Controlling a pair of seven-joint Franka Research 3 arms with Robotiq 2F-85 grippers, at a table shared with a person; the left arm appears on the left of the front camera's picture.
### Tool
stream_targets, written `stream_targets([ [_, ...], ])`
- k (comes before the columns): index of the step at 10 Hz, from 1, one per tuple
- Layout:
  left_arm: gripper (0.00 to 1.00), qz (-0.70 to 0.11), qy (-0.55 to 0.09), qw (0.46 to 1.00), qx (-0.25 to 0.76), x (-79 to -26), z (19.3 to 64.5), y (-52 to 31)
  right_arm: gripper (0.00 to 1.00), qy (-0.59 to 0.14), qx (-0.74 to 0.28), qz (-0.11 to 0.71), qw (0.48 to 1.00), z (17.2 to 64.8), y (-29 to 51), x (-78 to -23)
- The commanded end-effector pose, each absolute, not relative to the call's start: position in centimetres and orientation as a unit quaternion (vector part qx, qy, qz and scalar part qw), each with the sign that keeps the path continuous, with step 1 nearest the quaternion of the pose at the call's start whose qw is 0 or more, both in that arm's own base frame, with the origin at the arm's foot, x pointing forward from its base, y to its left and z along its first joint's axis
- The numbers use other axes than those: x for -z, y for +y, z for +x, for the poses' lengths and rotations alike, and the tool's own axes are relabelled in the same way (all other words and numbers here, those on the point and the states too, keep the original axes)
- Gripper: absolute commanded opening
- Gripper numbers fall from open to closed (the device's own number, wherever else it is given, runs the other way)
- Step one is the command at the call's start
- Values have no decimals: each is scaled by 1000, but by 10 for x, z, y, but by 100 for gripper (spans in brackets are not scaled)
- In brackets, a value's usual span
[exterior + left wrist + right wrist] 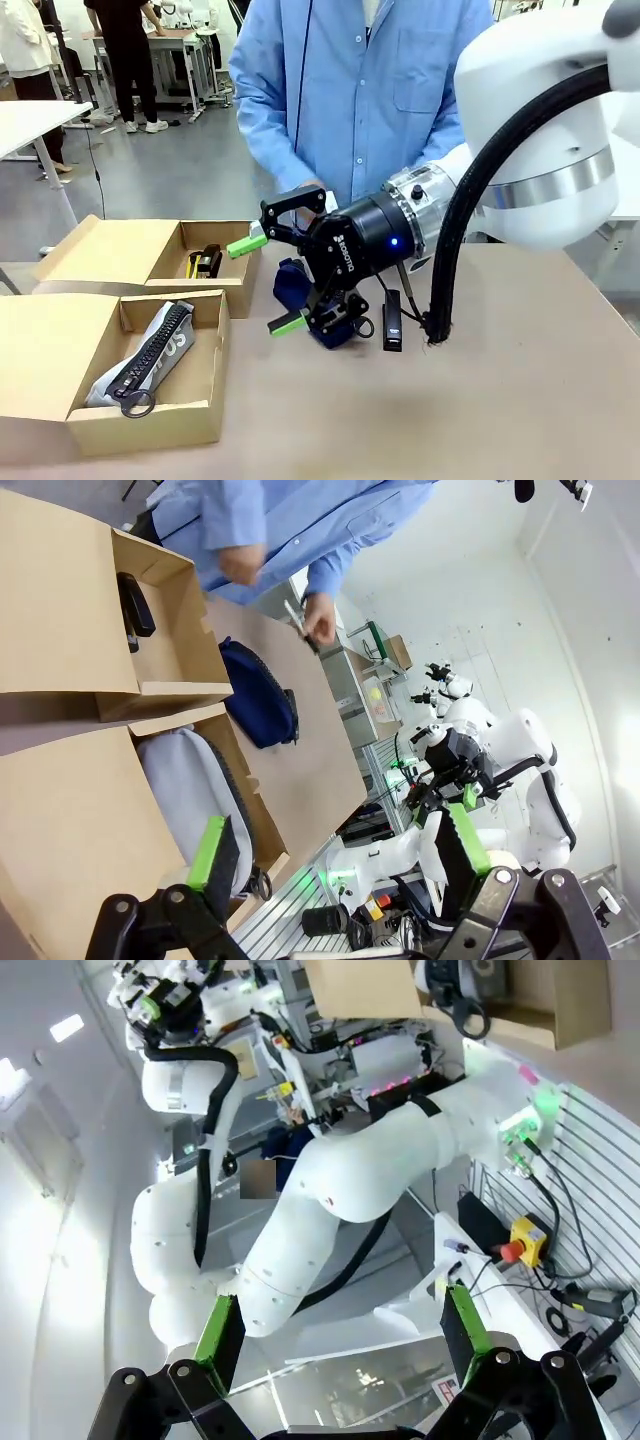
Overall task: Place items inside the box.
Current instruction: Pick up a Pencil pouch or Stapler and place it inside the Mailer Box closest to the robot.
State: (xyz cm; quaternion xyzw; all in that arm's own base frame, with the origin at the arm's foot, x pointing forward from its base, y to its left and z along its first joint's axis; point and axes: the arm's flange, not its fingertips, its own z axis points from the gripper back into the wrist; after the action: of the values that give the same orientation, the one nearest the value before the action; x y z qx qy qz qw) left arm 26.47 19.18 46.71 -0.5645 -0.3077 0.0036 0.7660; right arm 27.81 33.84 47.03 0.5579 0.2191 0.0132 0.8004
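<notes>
The right gripper (254,286) lies on its side over the middle of the table (480,400), pointing left. Its black jaws are spread wide with nothing between them, and the flat green pads (246,243) are bare. Just on its far side lies the navy zip pouch (291,285), a soft, rounded fabric shape resting on the smooth tan tabletop and partly hidden by the lower finger. Whether the finger touches it I cannot tell.

Left of the pouch stand two shallow brown cardboard boxes with their flaps folded open. The near box (200,400) holds the grey zip pouch (176,343), limp cloth with a chunky black zipper and a ring pull. The far box (110,250) holds the yellow utility knife (193,266) and the black stapler (211,259), side by side against its right wall.

The left gripper (335,865) hangs over the boxes' near left corner, its fingers also wide apart and empty.

A person in a light blue shirt (350,90) stands at the far edge.
</notes>
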Motion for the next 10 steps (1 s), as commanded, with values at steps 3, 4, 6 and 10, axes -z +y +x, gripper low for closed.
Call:
stream_targets([
  [3, 100, -569, -319, 758, 3, -468, 265, 190, 100, 238, -7, 548, 802, 278, 318, -476],
  [4, 100, -569, -319, 758, 3, -468, 265, 190, 100, 202, 10, 579, 790, 282, 274, -482],
  [6, 100, -569, -319, 758, 3, -468, 265, 190, 100, 119, 39, 664, 737, 273, 148, -480],
  [10, 100, -569, -319, 758, 3, -468, 265, 190, 100, 109, 150, 751, 633, 232, -28, -395],
])
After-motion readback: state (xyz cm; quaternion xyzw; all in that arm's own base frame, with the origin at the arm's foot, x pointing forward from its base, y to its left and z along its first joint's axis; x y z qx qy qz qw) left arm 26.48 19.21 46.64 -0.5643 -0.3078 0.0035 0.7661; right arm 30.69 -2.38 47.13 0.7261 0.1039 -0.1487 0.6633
